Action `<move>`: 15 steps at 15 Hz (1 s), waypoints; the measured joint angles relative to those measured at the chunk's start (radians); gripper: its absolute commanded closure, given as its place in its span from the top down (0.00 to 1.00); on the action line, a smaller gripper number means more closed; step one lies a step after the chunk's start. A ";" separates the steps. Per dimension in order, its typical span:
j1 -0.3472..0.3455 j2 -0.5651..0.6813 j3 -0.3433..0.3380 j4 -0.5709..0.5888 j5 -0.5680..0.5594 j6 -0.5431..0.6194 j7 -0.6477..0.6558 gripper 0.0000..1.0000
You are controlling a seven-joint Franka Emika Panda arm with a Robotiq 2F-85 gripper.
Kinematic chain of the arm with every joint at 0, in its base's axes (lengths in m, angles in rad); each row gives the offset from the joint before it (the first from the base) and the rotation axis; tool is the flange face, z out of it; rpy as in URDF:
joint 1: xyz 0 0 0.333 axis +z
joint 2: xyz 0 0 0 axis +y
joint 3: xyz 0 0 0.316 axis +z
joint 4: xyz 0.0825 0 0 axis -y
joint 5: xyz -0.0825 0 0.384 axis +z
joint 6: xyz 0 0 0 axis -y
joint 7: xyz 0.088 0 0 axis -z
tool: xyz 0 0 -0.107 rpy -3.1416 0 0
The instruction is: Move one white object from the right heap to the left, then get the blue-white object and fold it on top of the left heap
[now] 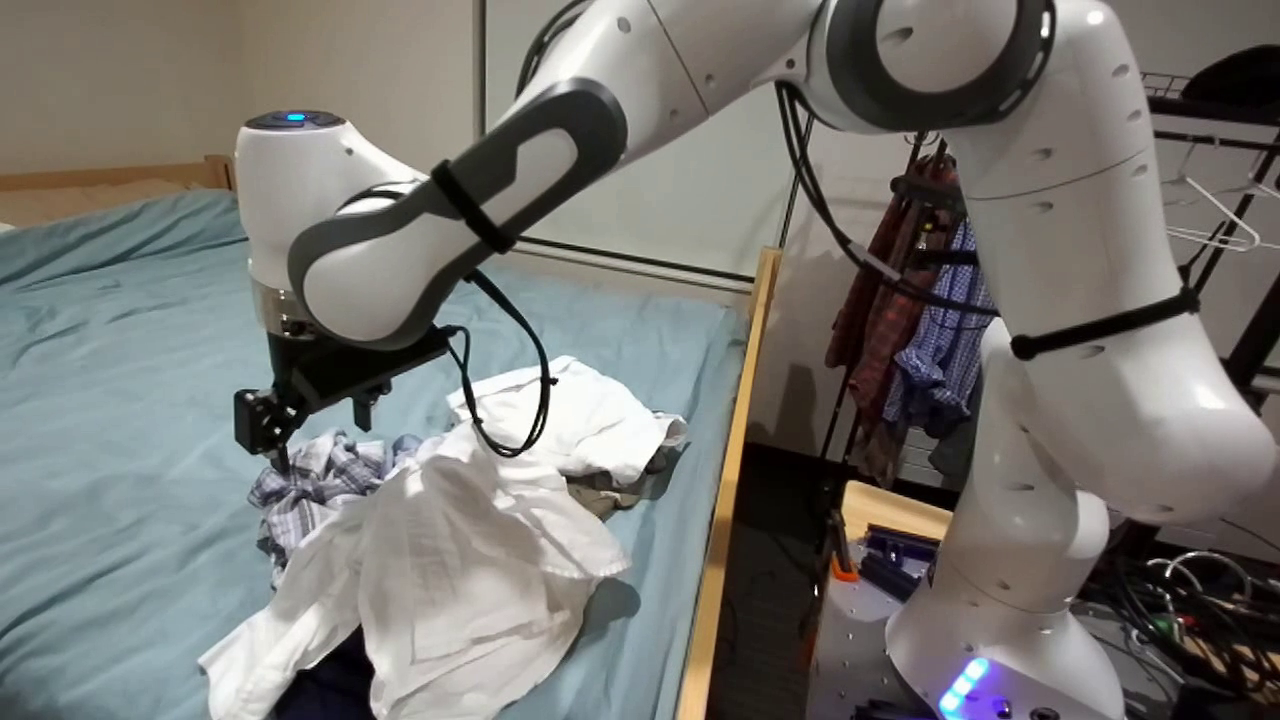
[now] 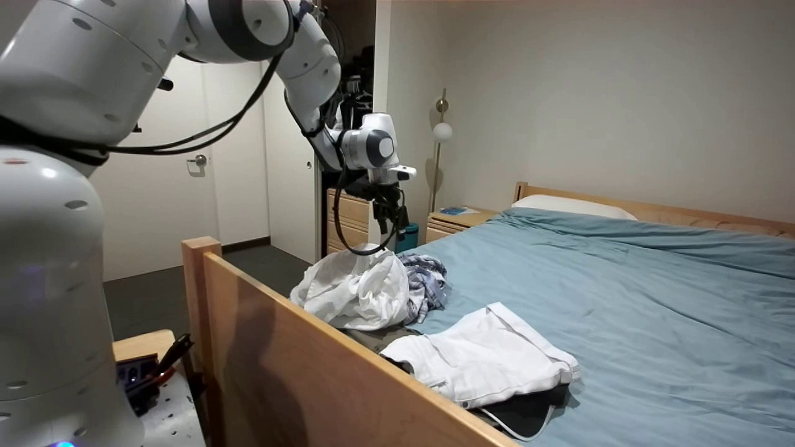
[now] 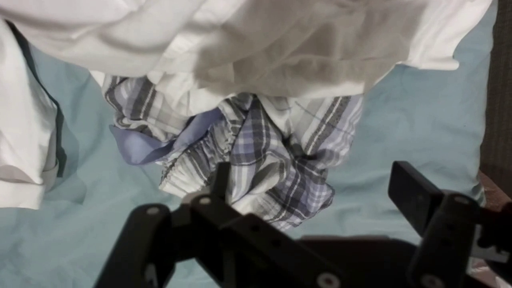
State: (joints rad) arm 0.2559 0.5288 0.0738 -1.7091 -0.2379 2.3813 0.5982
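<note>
The jaws are spread wide and hold nothing. The blue-white checked cloth lies crumpled in the middle of the wrist view, its upper edge under the big white cloth. If it gets pulled, the white one could slide along too. If the jaws pinch only one loose wrinkle, the checked cloth might slip out.

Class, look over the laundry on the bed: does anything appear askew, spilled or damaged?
Askew, yes: the plaid garment lies crumpled, partly under rumpled white cloth, looking untidy against the folded white garment, which lies fairly flat. No spill or damage is visible.
</note>
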 measured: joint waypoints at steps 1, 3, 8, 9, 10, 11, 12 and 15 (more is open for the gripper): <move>0.008 0.002 -0.010 0.001 0.000 -0.001 0.000 1.00; 0.013 0.027 -0.019 0.021 0.008 -0.008 -0.008 1.00; 0.010 0.168 -0.065 0.136 0.033 -0.003 -0.030 1.00; 0.010 0.197 -0.077 0.165 0.033 -0.001 -0.032 1.00; 0.009 0.226 -0.087 0.195 0.034 0.000 -0.035 1.00; 0.008 0.258 -0.092 0.229 0.041 0.002 -0.044 1.00; 0.004 0.290 -0.091 0.261 0.059 0.014 -0.066 1.00; -0.010 0.383 -0.066 0.356 0.125 0.041 -0.155 1.00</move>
State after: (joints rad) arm 0.2459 0.9122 0.0078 -1.3533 -0.1128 2.4220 0.4432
